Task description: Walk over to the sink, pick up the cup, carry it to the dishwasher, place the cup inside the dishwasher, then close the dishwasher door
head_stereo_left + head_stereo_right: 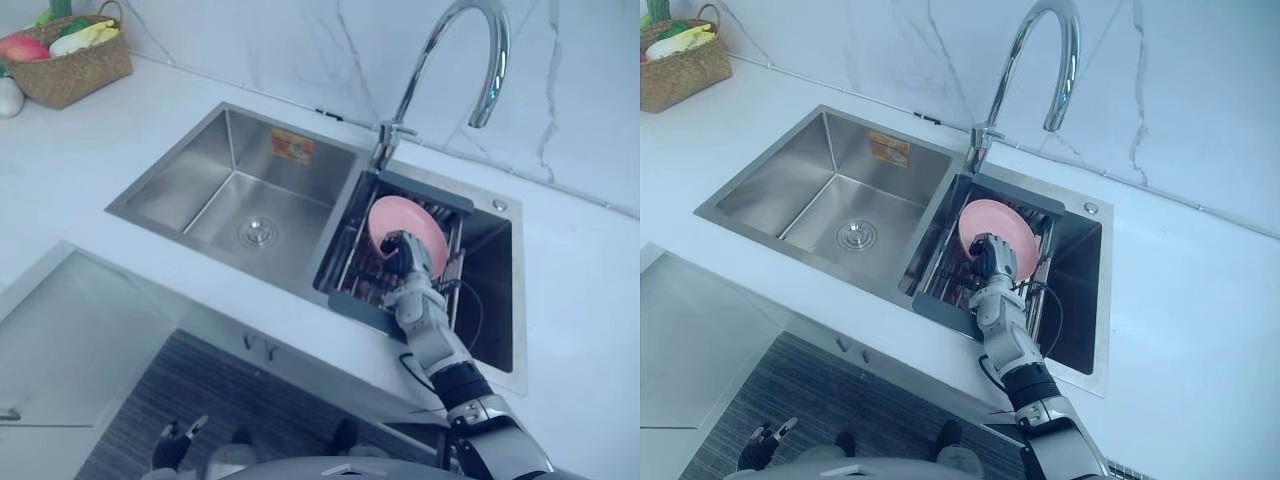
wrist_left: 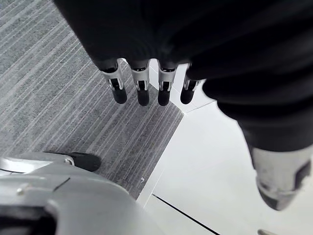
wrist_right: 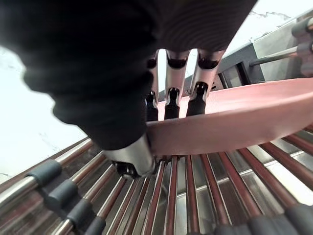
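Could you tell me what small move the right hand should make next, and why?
Probably lift straight up: the right hand pinches the rim of the pink dish, which lies on the bars of the rack, where a sideways pull could snag.

The place is a kitchen, home-like in its fittings. A stainless steel double-bowl sink (image 1: 240, 200) is set into a white countertop (image 1: 580, 300). A tall curved chrome faucet (image 1: 487, 70) rises at the sink's back edge, and a white marble-veined wall (image 1: 300, 50) stands behind it. The sink's right bowl holds a dish rack (image 1: 352, 303) with a pink plate (image 1: 395, 218) lying in it. Well to the sink's left, a wicker basket (image 1: 75, 70) of produce sits on the counter. Below the sink's front edge lies a grey striped floor (image 1: 200, 400).
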{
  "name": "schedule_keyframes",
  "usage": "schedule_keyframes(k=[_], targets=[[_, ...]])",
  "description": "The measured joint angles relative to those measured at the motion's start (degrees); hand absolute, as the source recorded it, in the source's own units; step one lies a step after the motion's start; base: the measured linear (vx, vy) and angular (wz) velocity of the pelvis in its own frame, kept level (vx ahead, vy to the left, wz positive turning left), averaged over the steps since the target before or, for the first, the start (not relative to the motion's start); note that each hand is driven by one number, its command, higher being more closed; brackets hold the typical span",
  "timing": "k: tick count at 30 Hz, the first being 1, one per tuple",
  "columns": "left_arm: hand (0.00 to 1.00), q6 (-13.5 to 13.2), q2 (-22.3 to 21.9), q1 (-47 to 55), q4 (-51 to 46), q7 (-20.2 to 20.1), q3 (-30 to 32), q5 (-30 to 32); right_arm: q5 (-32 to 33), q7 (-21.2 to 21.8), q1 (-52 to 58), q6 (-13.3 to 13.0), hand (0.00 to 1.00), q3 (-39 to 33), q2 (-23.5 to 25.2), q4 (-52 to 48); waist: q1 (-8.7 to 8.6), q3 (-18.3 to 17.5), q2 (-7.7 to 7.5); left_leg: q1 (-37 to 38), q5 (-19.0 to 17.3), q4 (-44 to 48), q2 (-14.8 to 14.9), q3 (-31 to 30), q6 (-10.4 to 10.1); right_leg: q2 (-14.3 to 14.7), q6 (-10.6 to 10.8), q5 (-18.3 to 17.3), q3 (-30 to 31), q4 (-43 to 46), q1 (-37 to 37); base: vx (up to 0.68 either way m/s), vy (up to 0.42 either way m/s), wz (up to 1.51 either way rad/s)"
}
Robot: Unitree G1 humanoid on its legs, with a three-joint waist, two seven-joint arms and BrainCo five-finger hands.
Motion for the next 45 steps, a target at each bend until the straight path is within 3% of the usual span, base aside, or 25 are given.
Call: schedule_keyframes(k=[10,17,21,27,34,39,41,43,45], targets=[[0.0,0.0,0.0,-0.1,0.0,0.0,0.1,0.0,-0.3,-3.7,0.0,0.2,1.0,-0.1,0.0,-0.7,0.26,-0.1,-0.1,-0.1,0.1,-0.1,-0.2,-0.6,0.1,-0.1,0.0,0.0,-0.5,0.0,0.1,0.0,0.0,0.01],[0.0,-0.5,0.1,0.2,0.1,0.0,0.3,0.0,2.2,-3.1,1.6,-3.3,1.0,-2.1,-0.2,-10.2,-0.33,-0.1,-0.2,0.1,0.1,0.0,-0.2,-0.4,0.1,-0.1,0.0,0.1,-0.4,0.0,0.2,0.0,0.0,-0.01],[0.0,-0.6,0.0,0.3,0.3,0.1,0.7,0.0,5.5,0.7,3.4,-6.1,1.0,-3.3,-0.3,-14.9,-0.73,-0.2,-0.26,0.7,0.1,-0.1,-0.1,0.3,0.1,-0.1,0.0,0.2,0.6,0.0,0.3,0.0,0.0,-0.1],[0.0,-1.0,0.0,0.4,0.5,0.8,0.6,0.0,14.6,7.6,7.8,-7.2,1.0,-4.2,-0.5,-19.4,-1.17,-0.2,-0.27,1.0,-0.2,0.0,0.0,1.2,0.2,0.0,0.0,0.3,1.3,0.0,0.2,-0.02,0.005,-0.06],[0.0,-1.0,0.0,0.3,0.5,1.3,0.6,0.0,20.7,9.6,10.9,-8.6,1.0,-7.5,-1.5,-24.4,-2.13,-0.2,-0.24,0.8,-0.2,0.0,0.1,1.1,0.2,0.1,0.0,0.2,1.3,0.0,0.2,-0.01,0.0,0.01],[0.0,-1.6,0.0,0.4,0.5,1.3,0.1,0.0,21.1,10.1,12.0,-9.8,1.0,-11.7,-3.6,-28.7,-2.45,-0.4,0.17,-0.5,-0.3,1.1,0.1,-0.2,0.2,0.1,0.0,-0.3,0.2,0.1,0.2,0.0,-0.002,0.12],[0.0,-2.4,-0.5,0.7,0.4,1.3,0.0,-0.2,21.1,10.1,10.5,-10.1,1.0,-11.9,-5.2,-28.8,-1.52,-0.3,0.97,-2.4,-5.2,9.0,1.0,1.1,0.3,1.0,-0.4,-1.3,3.0,0.4,0.3,0.0,0.002,-0.37],[0.0,-2.7,-1.9,1.9,0.4,1.2,-0.1,-0.7,21.1,10.2,8.4,-11.0,1.0,-11.8,-5.7,-28.8,-1.43,-0.2,3.49,-6.0,-10.7,21.4,3.3,1.8,0.8,2.8,-0.9,-2.4,6.4,2.4,0.1,-0.03,0.02,-0.75],[0.0,-3.2,-2.7,2.2,0.3,1.3,-0.3,-0.9,21.0,10.1,7.9,-12.2,1.0,-11.8,-7.8,-29.0,-1.45,-0.8,4.72,-7.5,-11.7,25.4,3.4,-0.9,0.8,3.2,-0.7,-2.2,9.4,3.8,-1.4,-0.04,0.032,-0.85]])
